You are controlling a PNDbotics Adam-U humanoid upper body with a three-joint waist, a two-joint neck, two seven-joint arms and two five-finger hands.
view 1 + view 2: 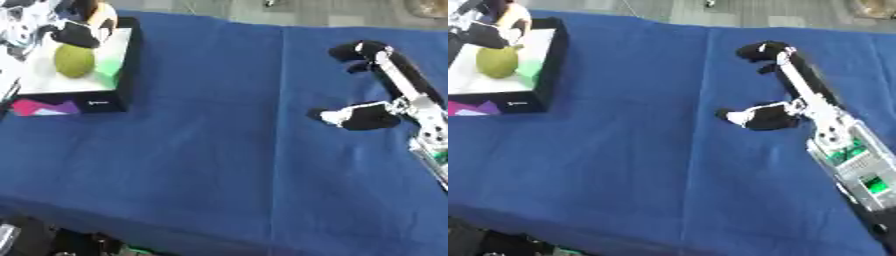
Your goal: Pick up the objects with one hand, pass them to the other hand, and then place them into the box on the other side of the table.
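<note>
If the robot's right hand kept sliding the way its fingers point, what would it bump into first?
Probably nothing soon. The right hand points left, with only bare blue cloth ahead. The box holding the green fruit sits far left, maybe off that line.

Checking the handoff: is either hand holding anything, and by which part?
The right hand holds nothing. The left hand is over the box; its grip cannot be told.

the box [546, 70] is running off the left edge; a black and orange shape [87, 25] at its far corner is blurring beyond telling.
</note>
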